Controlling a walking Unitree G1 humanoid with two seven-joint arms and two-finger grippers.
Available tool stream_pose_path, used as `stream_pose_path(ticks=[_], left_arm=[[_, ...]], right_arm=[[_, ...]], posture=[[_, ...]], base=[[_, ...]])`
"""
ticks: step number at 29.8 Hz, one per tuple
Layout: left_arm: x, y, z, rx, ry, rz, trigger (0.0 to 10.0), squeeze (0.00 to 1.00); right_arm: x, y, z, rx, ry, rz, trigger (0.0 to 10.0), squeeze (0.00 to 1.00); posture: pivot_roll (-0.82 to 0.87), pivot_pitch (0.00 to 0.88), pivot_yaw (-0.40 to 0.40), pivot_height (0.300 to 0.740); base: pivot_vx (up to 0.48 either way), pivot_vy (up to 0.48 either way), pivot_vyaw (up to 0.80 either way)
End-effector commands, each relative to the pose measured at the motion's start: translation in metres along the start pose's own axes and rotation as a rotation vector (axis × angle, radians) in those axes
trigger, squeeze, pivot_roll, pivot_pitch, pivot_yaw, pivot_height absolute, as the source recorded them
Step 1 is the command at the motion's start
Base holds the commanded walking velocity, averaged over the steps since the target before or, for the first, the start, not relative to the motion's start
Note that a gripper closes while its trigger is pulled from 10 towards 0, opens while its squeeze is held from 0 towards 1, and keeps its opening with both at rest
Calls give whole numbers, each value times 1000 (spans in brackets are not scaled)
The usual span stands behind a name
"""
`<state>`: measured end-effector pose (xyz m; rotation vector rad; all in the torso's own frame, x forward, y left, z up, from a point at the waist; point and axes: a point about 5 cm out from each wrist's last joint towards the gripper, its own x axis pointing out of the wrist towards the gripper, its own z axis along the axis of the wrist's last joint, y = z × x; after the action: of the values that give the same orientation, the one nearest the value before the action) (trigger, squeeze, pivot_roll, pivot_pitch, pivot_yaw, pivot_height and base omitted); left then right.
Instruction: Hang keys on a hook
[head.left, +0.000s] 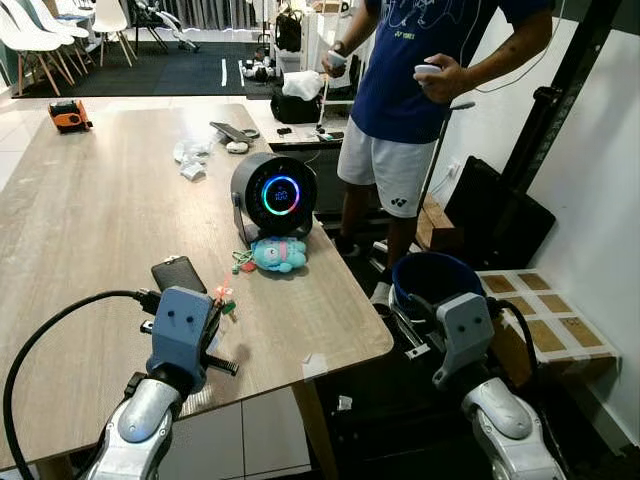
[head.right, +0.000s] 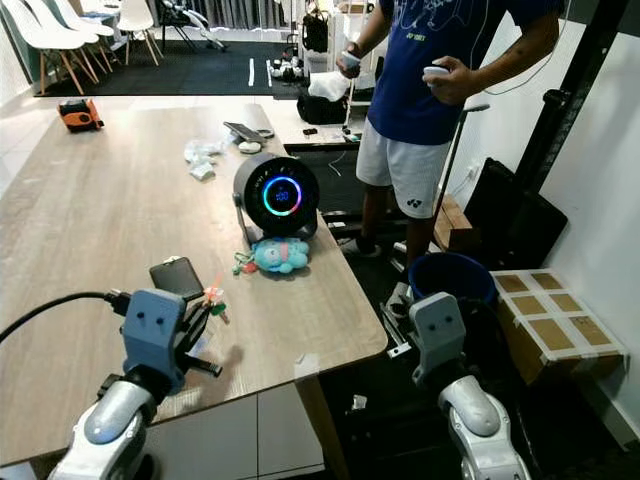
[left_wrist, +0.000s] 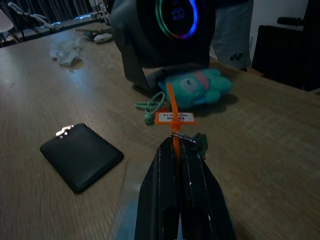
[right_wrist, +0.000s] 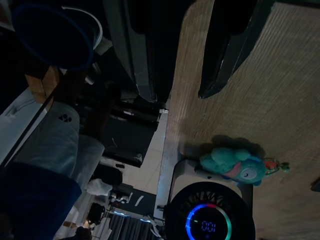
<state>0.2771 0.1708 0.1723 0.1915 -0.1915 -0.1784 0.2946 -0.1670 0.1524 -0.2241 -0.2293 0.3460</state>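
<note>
Keys (left_wrist: 192, 140) on a metal ring with an orange plastic tag strip are sitting pinched at the tips of the left hand (left_wrist: 179, 150), whose two long black fingers are pressing nearly flat together on the strip, just above the wood-grain surface (head.left: 80, 230). From the head views the same bundle is showing as a small orange and green cluster in front of the blue-grey wrist housing, near the surface's front edge. The left wrist view is adding what the head views cannot resolve: a small rectangular orange label with print too fine to read. Just beside the hand, a flat black rounded-rectangle case (head.left: 179, 273) is lying on the wood. Further along, a soft teal plush toy (head.left: 279, 254) with a green cord is lying against the foot of a round black device (head.left: 274, 193) with a glowing ring display. Crumpled clear wrapping (head.left: 189, 160) is lying farther back. A person (head.left: 420, 90) in a blue shirt and white shorts is standing beside the surface's right edge. The right hand (right_wrist: 175, 95) is hanging off the right edge, above a dark blue bucket (head.left: 435, 275); its wrist view is showing its fingers spread apart, gripping nothing.
</note>
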Motion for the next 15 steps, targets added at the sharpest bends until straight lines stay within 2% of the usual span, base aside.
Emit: stream_pose_path(ticks=[1, 15], left_arm=[[0, 1, -5, -8, 20, 19, 10000, 0], [-1, 4, -6, 6, 15, 35, 10000, 0]], right_arm=[[-4, 1, -8, 10, 25, -13, 10000, 0], [0, 6, -9, 10, 18, -11, 10000, 0]], posture=[[10, 120, -12, 740], [28, 117, -8, 740]], base=[[0, 0, 0], [0, 0, 0]])
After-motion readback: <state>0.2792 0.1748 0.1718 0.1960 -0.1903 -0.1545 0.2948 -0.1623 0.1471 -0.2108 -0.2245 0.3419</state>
